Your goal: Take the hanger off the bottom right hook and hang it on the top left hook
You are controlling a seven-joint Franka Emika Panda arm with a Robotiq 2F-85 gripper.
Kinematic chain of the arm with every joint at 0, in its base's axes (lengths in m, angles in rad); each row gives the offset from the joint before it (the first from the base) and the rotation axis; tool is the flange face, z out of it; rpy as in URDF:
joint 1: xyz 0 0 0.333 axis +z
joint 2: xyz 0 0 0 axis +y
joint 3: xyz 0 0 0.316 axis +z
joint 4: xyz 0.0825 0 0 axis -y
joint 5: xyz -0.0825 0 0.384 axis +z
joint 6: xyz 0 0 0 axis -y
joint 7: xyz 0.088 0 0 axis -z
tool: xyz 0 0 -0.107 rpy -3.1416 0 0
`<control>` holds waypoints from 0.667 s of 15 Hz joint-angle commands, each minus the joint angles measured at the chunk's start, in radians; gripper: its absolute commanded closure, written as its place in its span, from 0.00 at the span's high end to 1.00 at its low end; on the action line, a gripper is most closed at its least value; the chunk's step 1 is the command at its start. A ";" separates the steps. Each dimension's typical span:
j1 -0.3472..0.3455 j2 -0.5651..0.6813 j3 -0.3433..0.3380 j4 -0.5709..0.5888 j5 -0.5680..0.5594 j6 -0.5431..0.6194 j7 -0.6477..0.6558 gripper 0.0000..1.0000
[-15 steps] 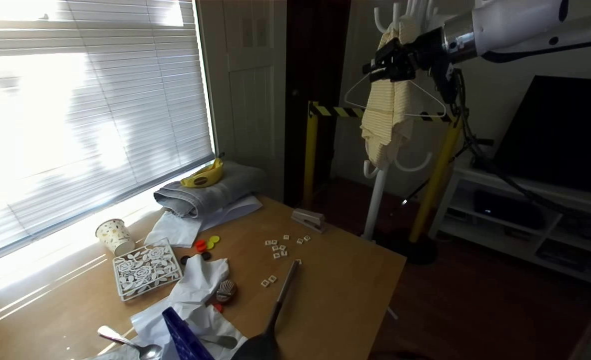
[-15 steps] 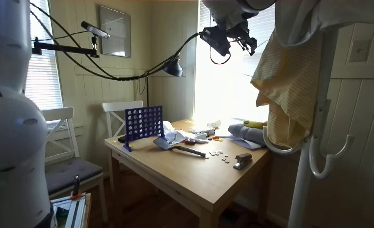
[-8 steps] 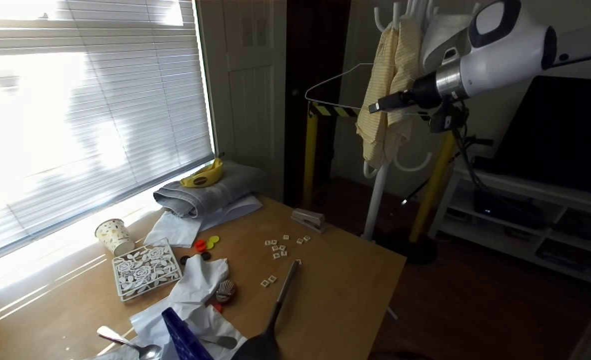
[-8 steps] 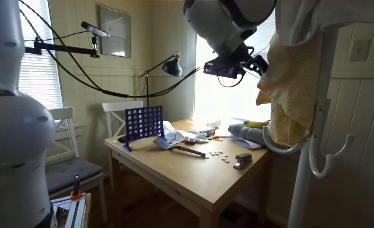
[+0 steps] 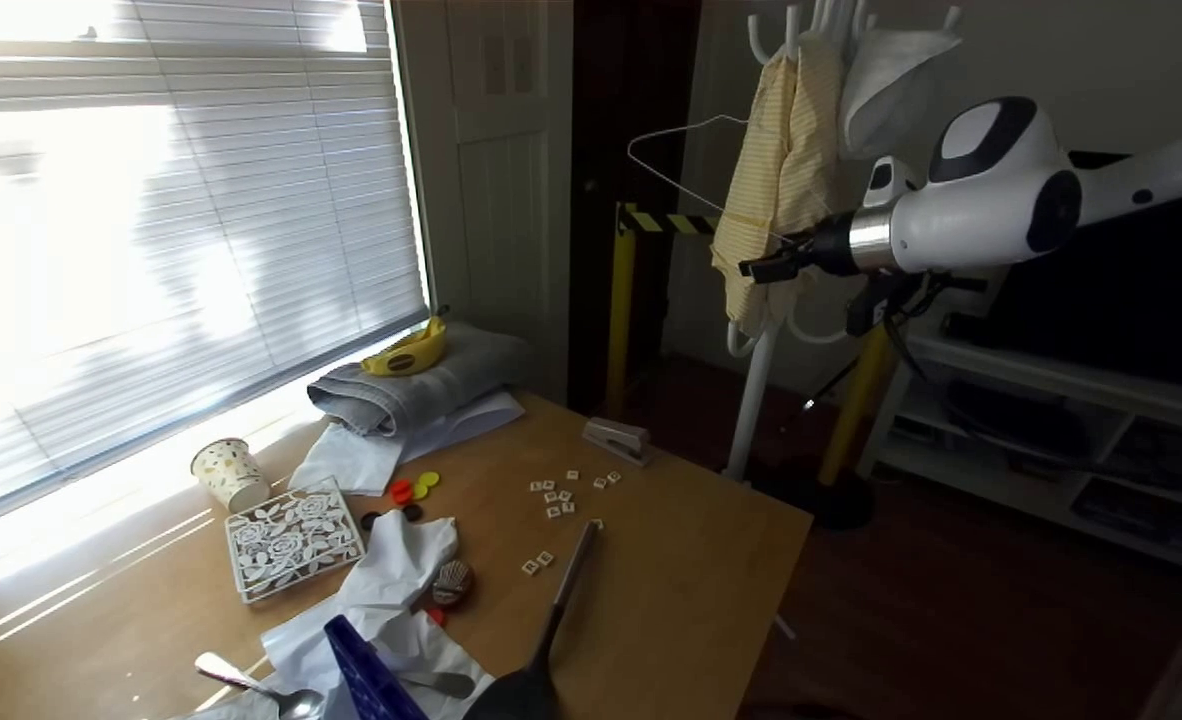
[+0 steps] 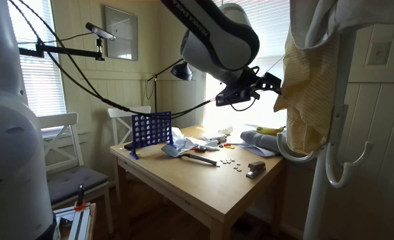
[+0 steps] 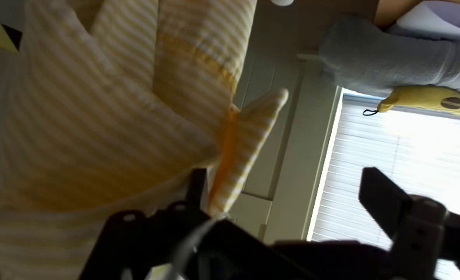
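Observation:
The hanger (image 5: 691, 127) is a thin grey wire triangle, tilted, with one end jutting out past the pale yellow garment (image 5: 771, 190). Its hook and middle are hidden behind that cloth, so I cannot tell what it hangs from. In an exterior view its wire (image 6: 275, 63) slants down to my gripper (image 6: 277, 84). My gripper (image 5: 754, 268) stands in front of the garment's lower half. In the wrist view the gripper (image 7: 287, 184) is wide open, and a blurred wire (image 7: 193, 243) crosses one finger's base. Upper hooks (image 5: 757, 40) and lower hooks (image 5: 741, 345) show on the rack.
The white rack pole (image 6: 317, 196) rises beside the table (image 6: 197, 180). A white cloth (image 5: 896, 95) hangs from another upper hook. On the table lie a stapler (image 5: 616, 440), a spatula (image 5: 561, 600), letter tiles and a grey towel (image 5: 461, 365). A striped barrier (image 5: 676, 222) stands behind.
The gripper has opened and moved down from the hanger's top to lower in front of the garment. The hanger has swung and tilted, its far end now higher. The garment has shifted slightly.

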 commanded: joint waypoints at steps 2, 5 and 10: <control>0.026 -0.227 0.137 -0.186 0.161 -0.301 -0.199 1.00; 0.056 -0.290 0.234 -0.202 0.124 -0.479 -0.221 1.00; -0.025 -0.337 0.366 -0.195 0.199 -0.453 -0.216 1.00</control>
